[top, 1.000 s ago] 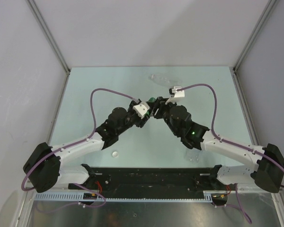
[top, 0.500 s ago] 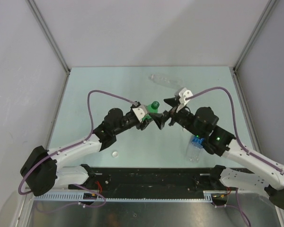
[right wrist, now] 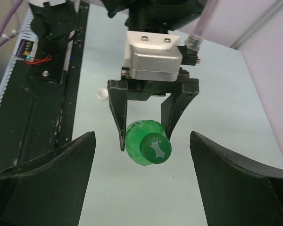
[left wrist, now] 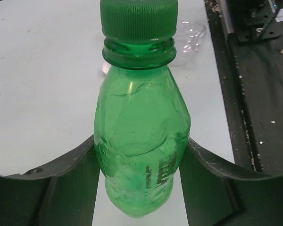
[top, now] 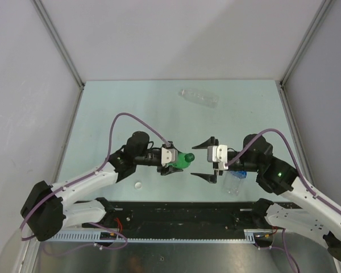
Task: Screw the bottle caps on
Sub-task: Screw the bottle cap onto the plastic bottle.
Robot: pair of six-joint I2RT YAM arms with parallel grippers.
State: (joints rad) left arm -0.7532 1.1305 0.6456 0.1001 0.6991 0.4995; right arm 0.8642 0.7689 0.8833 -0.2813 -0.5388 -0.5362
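Left wrist view: the left gripper (left wrist: 141,157) is seen clamped on the green bottle (left wrist: 140,117), one finger pressed to each side of the lower body. The bottle is held off the table, tilted with its cap end up, its neck turned toward the right arm. A green cap (left wrist: 138,21) is seated on the neck; whether it is fully tightened cannot be told.

The right gripper (top: 206,160) is held just beyond the cap with its fingers spread wide, nothing between them.

The bottle is judged light and thin-walled. Creases are visible in its body, so it would likely buckle or slip under a hard squeeze. A hold low on the body, as now, looks suitable, and the ribbed rim of the cap is judged the place to be gripped for turning.

A blue-labelled bottle (top: 235,181) is partly hidden under the right arm, by the near edge of the table (top: 102,114), right of middle. A white cap (top: 138,185) lies by the near edge, left of middle. A clear unlabelled bottle (top: 199,97) lies on its side near the far edge.
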